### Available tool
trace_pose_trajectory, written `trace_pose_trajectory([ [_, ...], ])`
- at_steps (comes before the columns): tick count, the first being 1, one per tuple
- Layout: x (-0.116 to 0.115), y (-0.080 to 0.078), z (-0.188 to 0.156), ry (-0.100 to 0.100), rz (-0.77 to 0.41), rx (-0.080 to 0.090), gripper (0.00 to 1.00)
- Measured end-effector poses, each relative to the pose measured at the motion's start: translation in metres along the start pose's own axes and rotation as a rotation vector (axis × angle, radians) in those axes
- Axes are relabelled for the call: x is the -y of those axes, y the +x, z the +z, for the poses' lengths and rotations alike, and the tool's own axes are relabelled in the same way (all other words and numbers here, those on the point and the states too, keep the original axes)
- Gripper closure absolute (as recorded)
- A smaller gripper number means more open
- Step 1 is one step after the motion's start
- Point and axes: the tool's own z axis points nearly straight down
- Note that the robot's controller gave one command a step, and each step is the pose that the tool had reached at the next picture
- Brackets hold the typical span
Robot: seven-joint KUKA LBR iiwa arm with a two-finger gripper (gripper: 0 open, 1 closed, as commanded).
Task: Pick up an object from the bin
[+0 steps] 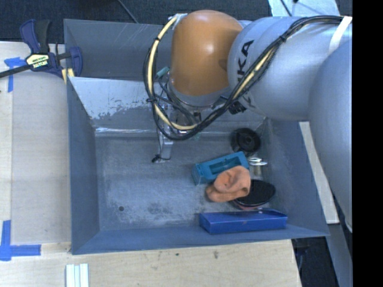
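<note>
Camera view. Grey bin (pixel 134 193), floor mostly bare over its left half and middle. Arm (pixel 299 64) comes in over the right rim and covers most of the far right corner. Orange cover (pixel 200 52) sits on the wrist, with yellow and black cables (pixel 157 109) looped round it and hanging beneath.

Gripper (pixel 159 157) points down below the cover. Its tip is low over bare floor, left of centre and nearer the far wall than the near one. Seen from this side it shows as one narrow metal piece; cannot tell whether it is spread or pressed together. It is well apart from every loose thing.

The loose things are gathered toward the near right corner:
- Blue block (pixel 219 166), lying tilted, the nearest thing to the gripper, to its right.
- Orange lump (pixel 229 184), soft-looking, touching the block's near side and partly overlapping it.
- Black disc (pixel 261 194), flat, tucked under the lump's right edge.
- Small shiny piece (pixel 257 165), just beside the block's right end; kind unclear.
- Black wheel (pixel 246 140), round, on its own near the far right, beside the arm.
- Blue bar (pixel 243 221), long and flat, lying along the near wall, just beside the disc.
</note>
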Motion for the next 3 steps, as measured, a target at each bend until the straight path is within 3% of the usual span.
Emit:
trace_pose_trajectory([
  [2,0.001,-0.002,-0.005,-0.001,0.001,0.008,0.00],
  [3,0.025,0.017,0.009,0.000,-0.134,0.007,0.00],
])
